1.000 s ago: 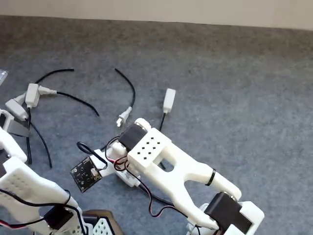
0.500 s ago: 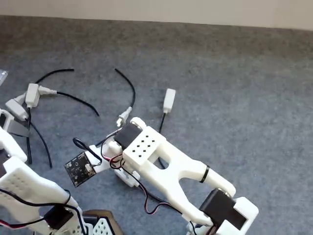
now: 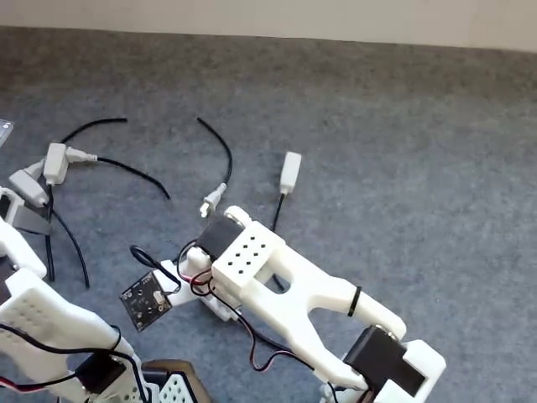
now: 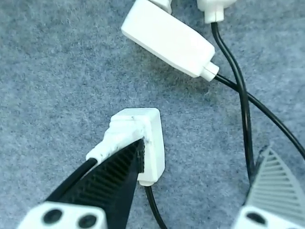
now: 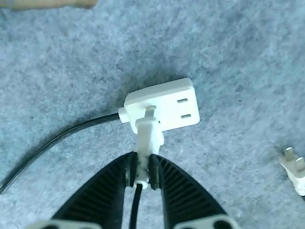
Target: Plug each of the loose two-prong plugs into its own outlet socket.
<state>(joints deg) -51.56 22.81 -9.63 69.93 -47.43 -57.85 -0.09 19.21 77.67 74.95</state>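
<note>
High view: three white socket blocks lie in plain sight on the grey table (image 3: 419,168). The lone socket (image 3: 289,171) is just beyond the right arm (image 3: 285,285), and the upper left block (image 3: 54,162) and lower left block (image 3: 29,189) sit near the left edge. There are several plugs. The loose plug (image 3: 211,201), on a curved black cord, lies just beside the arm's wrist. The small plug (image 3: 81,155) touches the upper left block.

Left wrist view: the left gripper (image 4: 202,152) stands spread wide and grasps nothing. Its black finger (image 4: 114,176) touches a white angled connector (image 4: 143,138), and its grey finger (image 4: 271,186) is well apart. Two more white pieces lie beyond, a long block (image 4: 167,38) and a plug end (image 4: 212,9), with two black cords beside them.

Right wrist view: the right gripper (image 5: 141,167) is clenched on the held plug (image 5: 148,131). The plug's tip rests against the cord end of one outlet socket (image 5: 174,107), whose two slots are uncovered. One further plug (image 5: 294,172) lies apart.
</note>
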